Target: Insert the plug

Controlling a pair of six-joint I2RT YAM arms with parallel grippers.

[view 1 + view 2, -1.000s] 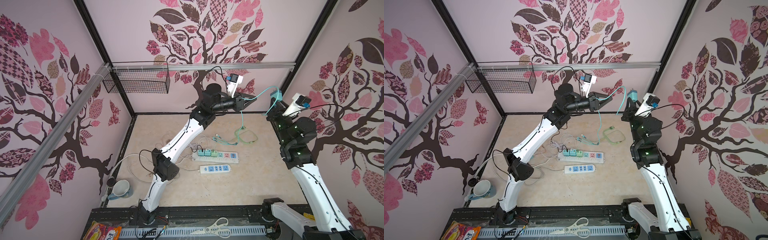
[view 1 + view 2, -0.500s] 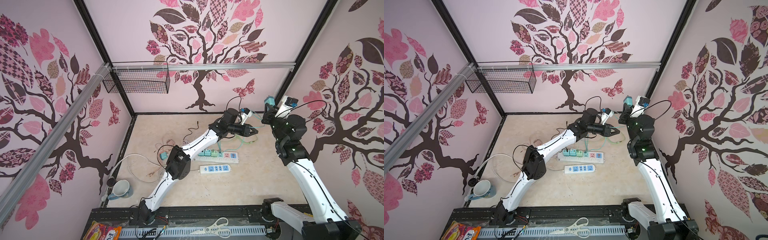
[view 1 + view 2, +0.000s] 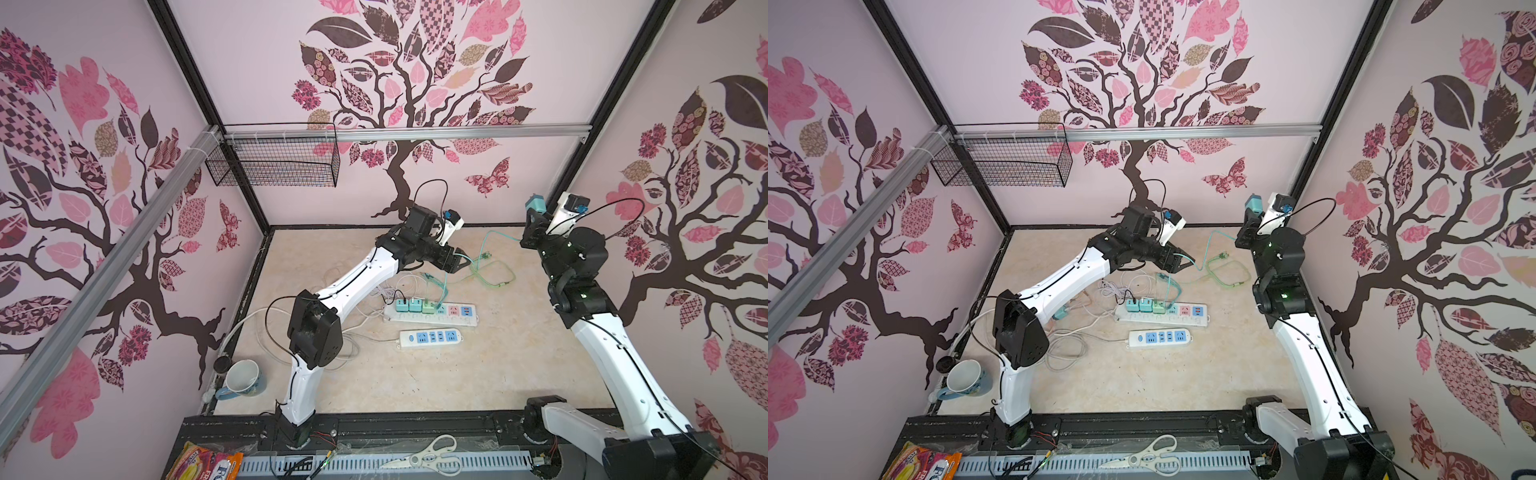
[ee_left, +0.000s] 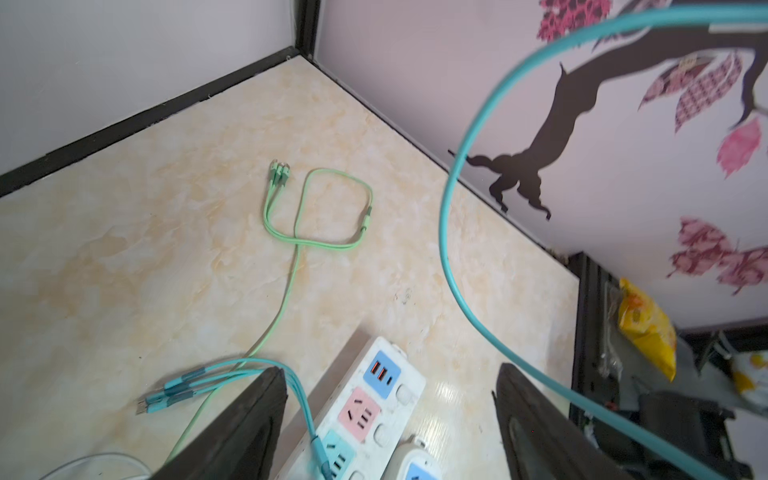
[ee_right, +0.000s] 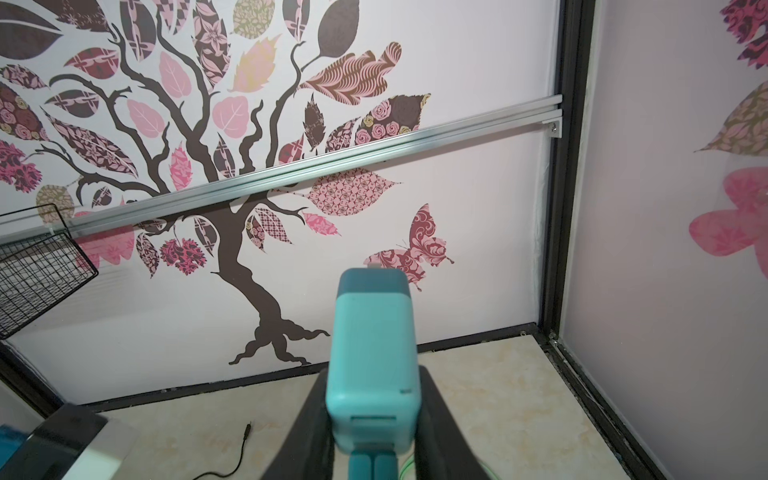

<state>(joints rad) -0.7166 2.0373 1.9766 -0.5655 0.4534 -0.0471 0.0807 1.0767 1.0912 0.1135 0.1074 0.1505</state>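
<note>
near the back right corner, well above the floor (image 3: 415,382), the right gripper (image 5: 374,374) is clenched on the teal plug (image 5: 372,328). the plug body projects beyond the fingertips toward the back wall. it is raised and well apart from both strips.

the left gripper (image 4: 390,368) hangs over the far end of the long power strip (image 3: 457,319). its jaws are spread wide and grasp nothing. the teal cable (image 4: 446,232) arcs through the air close past one finger; contact cannot be determined. the cable descends to the long strip beside the pink socket; whether it is seated there cannot be told. its three short ends lie on the floor.

three adapters (image 3: 414,305) occupy the left end of the long strip; the pink socket and the blue usb block are free. the short power strip (image 3: 430,337) lies just in front, parallel, with nothing plugged in. the green cable (image 4: 332,245) lies looped on the floor behind the strips.
</note>
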